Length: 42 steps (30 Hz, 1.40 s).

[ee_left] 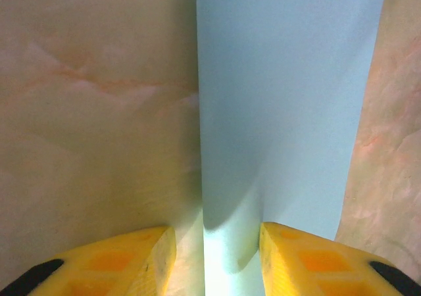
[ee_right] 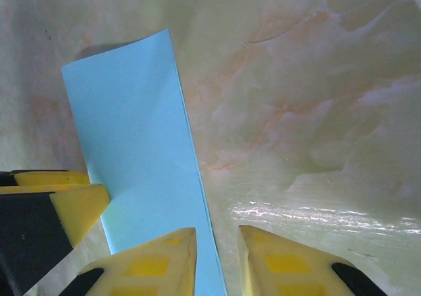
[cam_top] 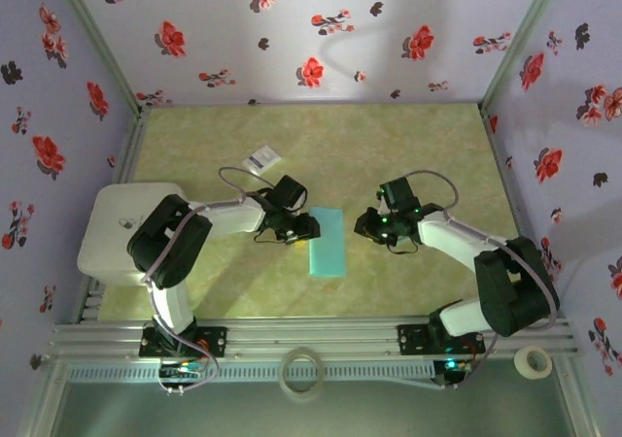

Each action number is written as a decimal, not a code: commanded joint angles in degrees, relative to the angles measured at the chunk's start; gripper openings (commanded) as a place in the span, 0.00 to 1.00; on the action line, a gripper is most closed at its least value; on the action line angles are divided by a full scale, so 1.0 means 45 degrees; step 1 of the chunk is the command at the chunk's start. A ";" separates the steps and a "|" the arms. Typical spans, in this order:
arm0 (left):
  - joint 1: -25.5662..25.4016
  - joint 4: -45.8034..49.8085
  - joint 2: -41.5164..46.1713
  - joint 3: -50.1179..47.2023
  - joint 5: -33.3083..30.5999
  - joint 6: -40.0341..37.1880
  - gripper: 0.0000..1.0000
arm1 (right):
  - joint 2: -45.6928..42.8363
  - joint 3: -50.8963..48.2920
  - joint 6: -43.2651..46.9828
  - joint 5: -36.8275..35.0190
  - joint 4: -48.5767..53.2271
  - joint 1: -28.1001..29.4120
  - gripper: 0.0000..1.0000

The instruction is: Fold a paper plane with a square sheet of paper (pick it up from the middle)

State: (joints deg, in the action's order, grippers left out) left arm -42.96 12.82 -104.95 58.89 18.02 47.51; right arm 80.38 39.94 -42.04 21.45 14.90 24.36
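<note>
The main risk is the thin teal paper sheet (cam_top: pixel 328 243), which reads as doubled into a narrow rectangle, sliding or springing apart on the smooth marbled worktop (cam_top: pixel 408 155). A tool pushing sideways at one long edge would skew the sheet, so the next crease would probably land off the centre line and the plane would come out lopsided. A finger catching just one layer could lift or crumple it.

The sheet (ee_left: pixel 283 112) lies flat between the two tools. The left tool (cam_top: pixel 296 228) sits at the sheet's left long edge. From its own wrist, the left tool (ee_left: pixel 214 233) is released: its yellow fingers stand apart, straddling that edge and clamping nothing. The right tool (cam_top: pixel 369 225) is just off the sheet's right long edge. In its wrist view the right tool (ee_right: pixel 217 233) also shows parted fingers, a narrower gap with bare worktop in it, and the sheet (ee_right: pixel 131 158) runs beside its left finger.
</note>
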 commanded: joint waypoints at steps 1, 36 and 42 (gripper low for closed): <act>-0.0082 0.0800 -0.1086 -0.0219 -0.1272 -0.0068 0.41 | 0.0165 0.0008 -0.0052 0.0208 0.0030 -0.0081 0.24; -0.0197 0.1590 -0.1445 0.0038 -0.1953 -0.0269 0.41 | 0.1365 0.0262 -0.0404 0.0724 -0.0940 0.0638 0.19; -0.0239 0.1521 -0.1396 -0.0016 -0.2071 -0.0091 0.40 | 0.1430 0.0343 -0.0462 0.0170 -0.0698 0.0740 0.18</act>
State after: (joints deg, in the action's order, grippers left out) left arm -43.83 16.38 -106.06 61.36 15.44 47.31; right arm 86.61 40.07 -43.13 23.97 11.44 27.51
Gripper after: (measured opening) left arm 0.399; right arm 0.186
